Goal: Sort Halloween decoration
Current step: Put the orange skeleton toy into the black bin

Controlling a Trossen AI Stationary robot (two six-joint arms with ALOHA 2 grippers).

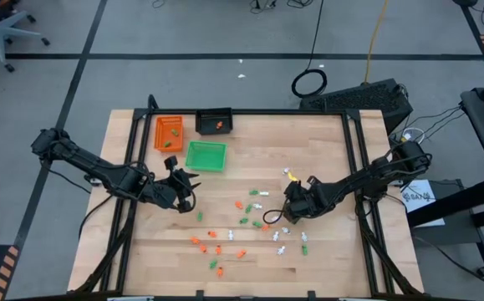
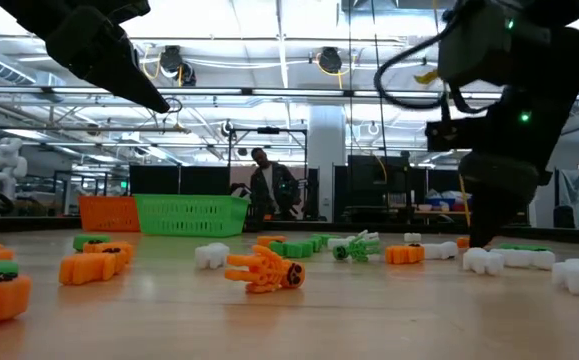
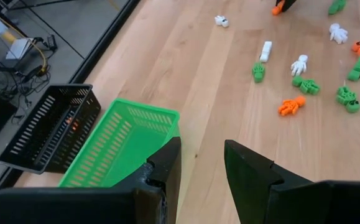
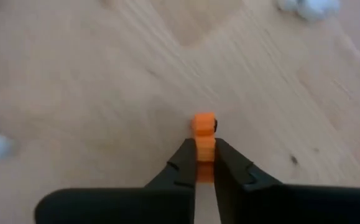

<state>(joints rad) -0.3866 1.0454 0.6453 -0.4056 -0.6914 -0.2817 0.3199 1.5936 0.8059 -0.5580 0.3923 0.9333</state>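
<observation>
Right gripper (image 4: pixel 205 163) pinched narrow on a small orange piece (image 4: pixel 204 132), low over the wooden table (image 1: pixel 325 259). Only the near end of the piece caught between the fingertips; the rest juts out beyond them. Thin purchase, so likely to twist or pop free on lifting, more so with a quick swing toward the trays. Could also drag across the boards rather than rise, if the tips sit too near the wood.

Other white pieces (image 2: pixel 497 260) lying just beside the same gripper in the low view. Easily nudged or scattered by a sideways start.

Orange tray (image 1: pixel 168 132) well apart from the right gripper, past the green tray (image 1: pixel 206 155) and next to the black tray (image 1: pixel 214 122). Long carry over the remaining scatter of orange, green and white pieces (image 1: pixel 242 224); a drop midway means a fresh hunt among lookalikes, or a landing in the wrong tray.

Left gripper (image 3: pixel 201 163) partly open and empty, hovering just beside the green tray. Sits close to the route to the trays, so some risk of the two arms crowding each other there.
</observation>
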